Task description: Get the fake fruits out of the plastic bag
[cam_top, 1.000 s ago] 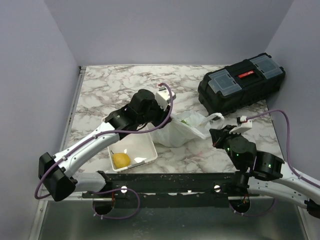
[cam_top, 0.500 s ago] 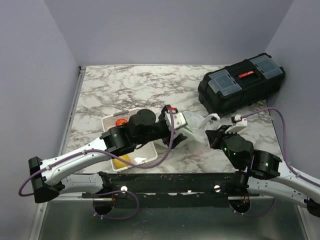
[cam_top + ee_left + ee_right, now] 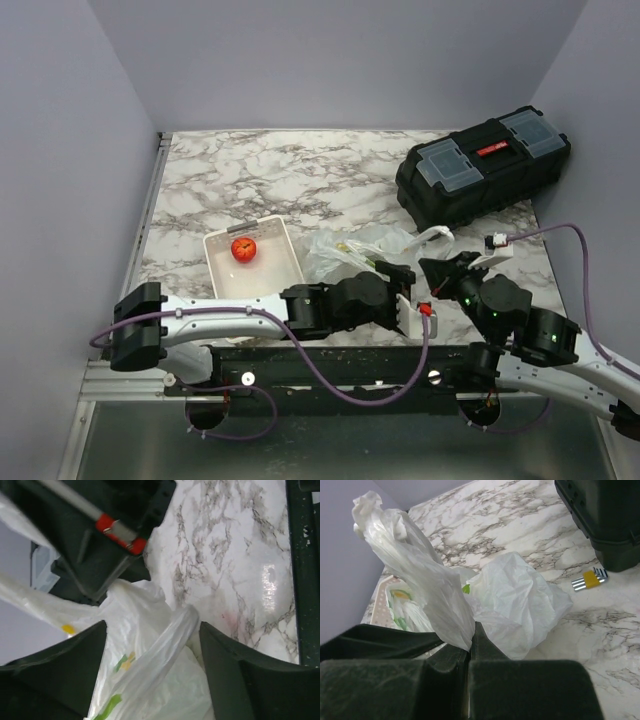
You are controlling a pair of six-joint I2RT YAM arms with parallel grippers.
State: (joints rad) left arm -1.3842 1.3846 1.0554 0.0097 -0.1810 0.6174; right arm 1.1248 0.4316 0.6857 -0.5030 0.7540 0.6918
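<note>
The plastic bag lies crumpled on the marble table, right of the tray. My right gripper is shut on a raised fold of the bag at its right side, its tips pinched together. My left gripper is open at the bag's near side. In the left wrist view a twisted loop handle lies between its spread fingers, and the gripper touches nothing. The red fake apple is in view inside the tray. Only green and yellow patches show through the plastic.
A white tray holds a red apple left of the bag. A black toolbox stands at the back right. A hex key set lies near it. The left arm stretches along the front edge.
My left arm swung down from over the tray and bag to the front edge, and its gripper now sits at the bag's near right. The red apple is uncovered. The bag has slumped lower.
</note>
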